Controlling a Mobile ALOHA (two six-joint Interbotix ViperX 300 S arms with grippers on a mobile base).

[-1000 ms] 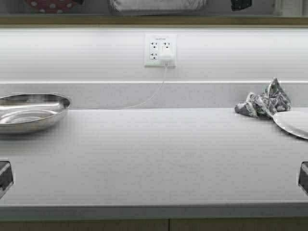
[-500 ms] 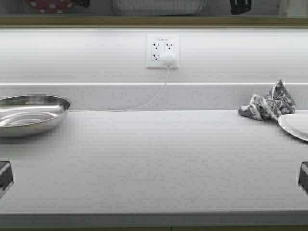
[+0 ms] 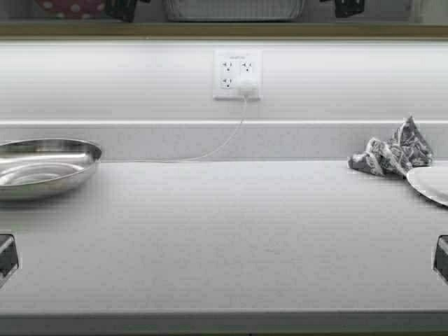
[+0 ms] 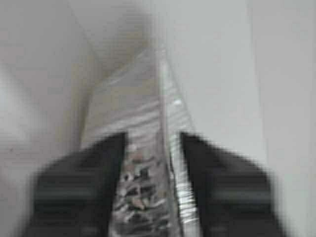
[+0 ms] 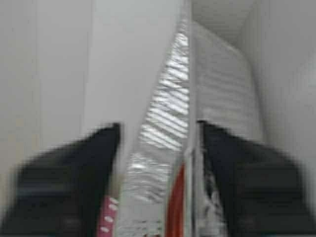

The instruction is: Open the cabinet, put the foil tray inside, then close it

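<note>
The foil tray (image 3: 234, 8) sits on the bottom shelf of the cabinet (image 3: 224, 30), at the top of the high view; the doors are out of view. My left gripper (image 3: 122, 8) is at the tray's left end and my right gripper (image 3: 348, 7) at its right end. In the left wrist view the left gripper (image 4: 152, 136) is open, its fingers straddling the tray's rim (image 4: 165, 98). In the right wrist view the right gripper (image 5: 158, 126) is open too, astride the ribbed wall of the foil tray (image 5: 165, 113).
A steel bowl (image 3: 42, 164) stands on the counter at the left. A white plate (image 3: 430, 182) and a crumpled cloth (image 3: 392, 150) lie at the right. A wall outlet (image 3: 236, 73) has a cord plugged in. A red dotted item (image 3: 70, 7) sits left of the tray.
The robot has moved: the scene has shifted slightly down and right. My left gripper has come into sight beside the tray; the tray stays on the shelf.
</note>
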